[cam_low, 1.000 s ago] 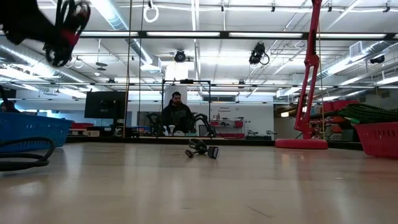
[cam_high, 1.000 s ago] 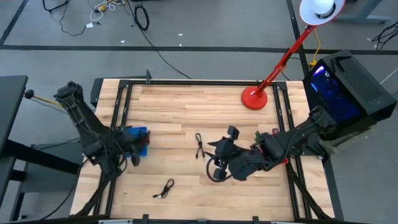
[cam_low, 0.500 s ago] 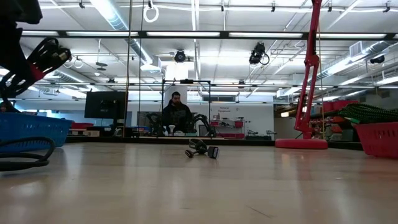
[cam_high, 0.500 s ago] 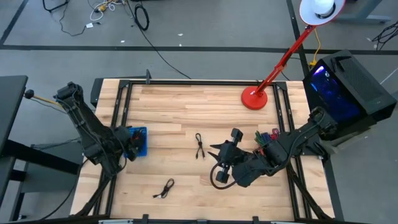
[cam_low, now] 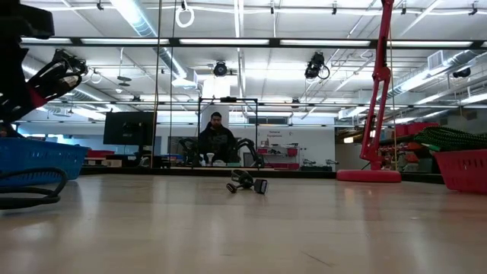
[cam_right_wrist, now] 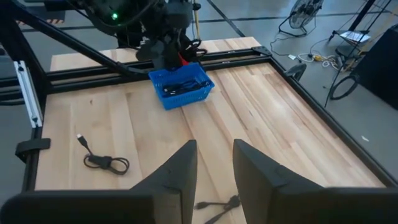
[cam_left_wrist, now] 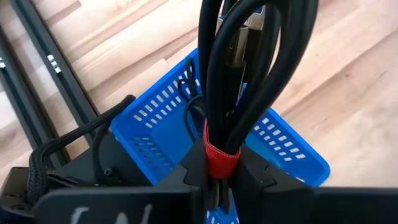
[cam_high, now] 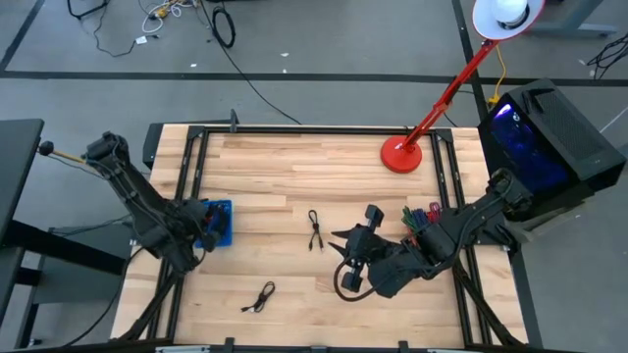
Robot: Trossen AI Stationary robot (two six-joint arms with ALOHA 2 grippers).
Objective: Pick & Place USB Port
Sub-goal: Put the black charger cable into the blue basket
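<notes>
Where writing is sought, none can be read; a red-banded cable bundle (cam_left_wrist: 245, 68) is held by the left gripper (cam_left_wrist: 217, 180) over the blue basket (cam_left_wrist: 292, 146); the right gripper (cam_right_wrist: 211, 163) is narrowly parted, nothing held.

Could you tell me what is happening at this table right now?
The left gripper is shut on a coiled black cable bound with a red tie, holding it just above the blue basket at the table's left edge. The right gripper hangs over the middle of the table with its fingers apart and nothing between them. Two more loose cables lie on the wood, one near the centre and one toward the front. A red basket sits by the right arm.
</notes>
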